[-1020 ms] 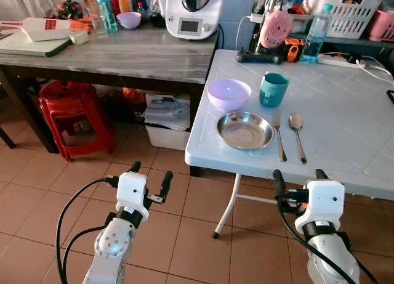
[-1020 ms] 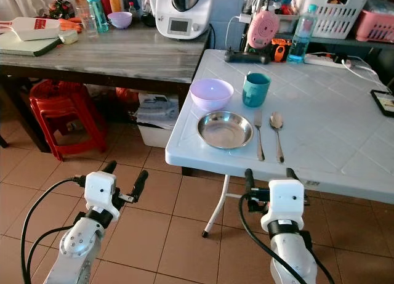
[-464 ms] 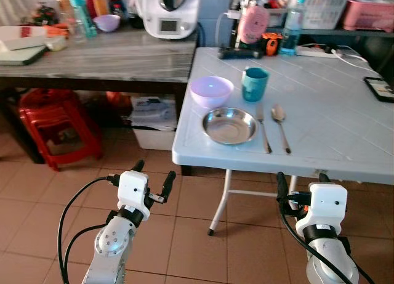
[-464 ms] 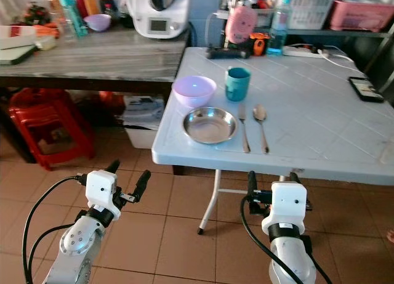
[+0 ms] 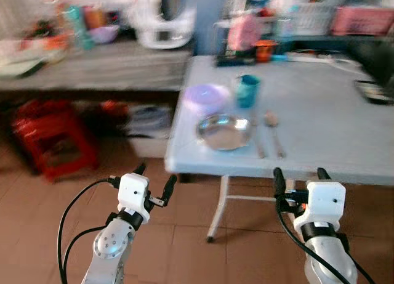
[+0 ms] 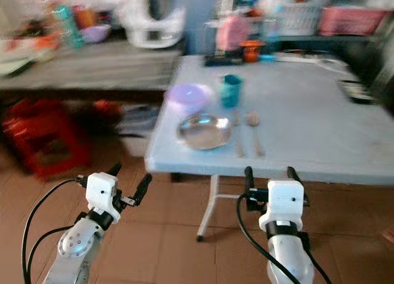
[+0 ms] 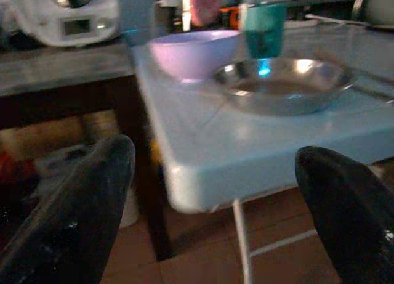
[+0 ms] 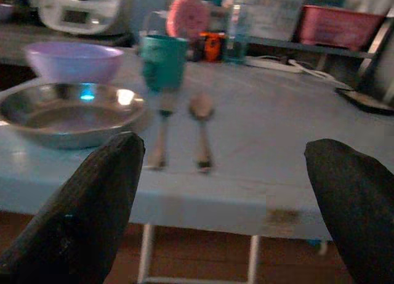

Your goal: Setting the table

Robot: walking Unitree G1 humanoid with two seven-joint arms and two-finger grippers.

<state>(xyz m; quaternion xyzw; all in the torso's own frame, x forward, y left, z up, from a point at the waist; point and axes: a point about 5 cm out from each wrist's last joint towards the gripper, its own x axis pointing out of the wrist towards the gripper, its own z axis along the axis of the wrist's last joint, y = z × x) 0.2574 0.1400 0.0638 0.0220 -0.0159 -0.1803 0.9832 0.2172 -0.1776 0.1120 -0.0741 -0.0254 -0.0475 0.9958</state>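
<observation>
Head views are blurred. On the white table (image 5: pixel 320 130), centre of frame, a steel plate (image 5: pixel 224 131) sits near the front edge, with a purple bowl (image 5: pixel 207 97) and teal cup (image 5: pixel 248 90) behind it; fork (image 8: pixel 161 135) and spoon (image 8: pixel 201 124) lie right of the plate. Left gripper (image 5: pixel 154 184) and right gripper (image 5: pixel 297 180), low in frame, both spread wide, holding nothing. Items on the rear counter (image 5: pixel 92 71), upper left, cannot be made out.

Plate (image 7: pixel 284 85) shiny metal; bowl (image 7: pixel 192 52) matt plastic; tabletop (image 8: pixel 289 154) smooth plastic.
</observation>
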